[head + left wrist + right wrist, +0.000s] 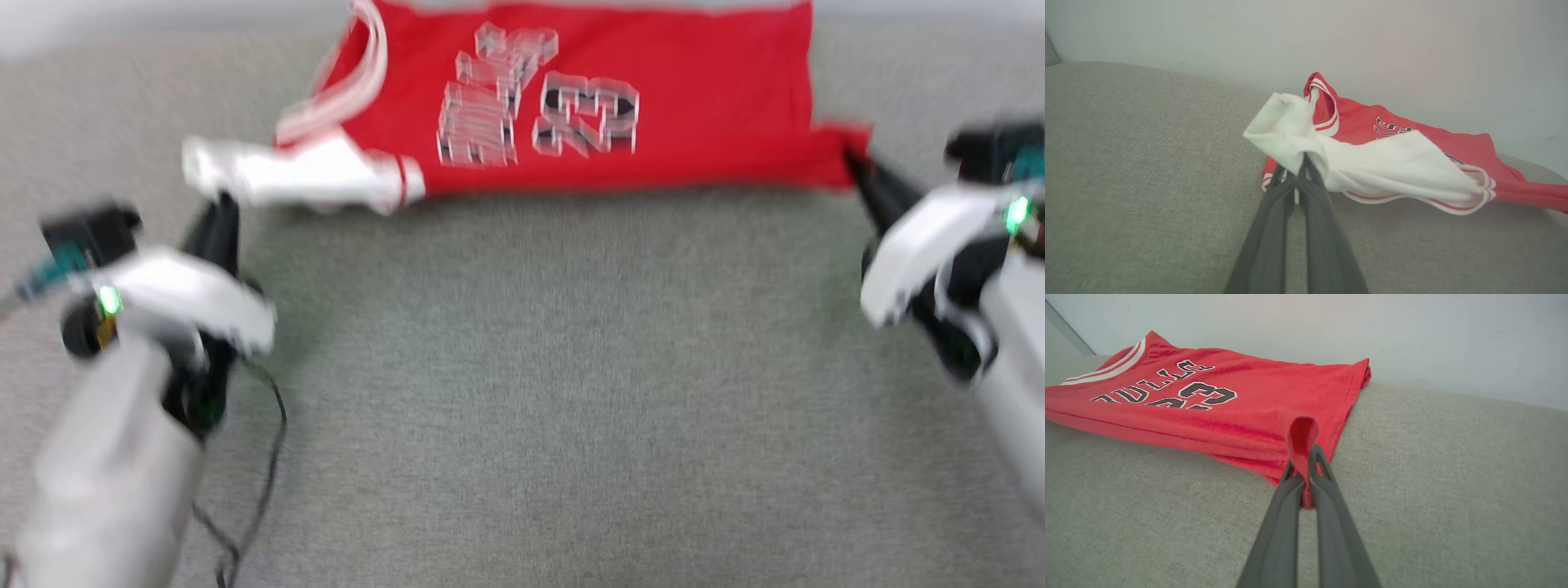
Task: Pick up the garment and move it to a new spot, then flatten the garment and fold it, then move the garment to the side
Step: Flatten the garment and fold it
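The garment [694, 106], a red jersey with white sleeves and black white-outlined lettering, lies stretched across the far part of the grey surface, front up. My left gripper [219, 204] is shut on the white sleeve [1372, 167] at the garment's left end, lifting it a little. In the left wrist view the left gripper [1296, 169] pinches that white cloth. My right gripper [853, 163] is shut on the red hem corner at the right end. The right wrist view shows the right gripper [1304, 457] with a fold of red cloth [1302, 435] between its fingers.
A grey fabric surface [539, 384] spreads out in front of the garment. A pale wall [1412, 330] rises right behind the garment's far edge. A thin black cable [273, 457] hangs by my left forearm.
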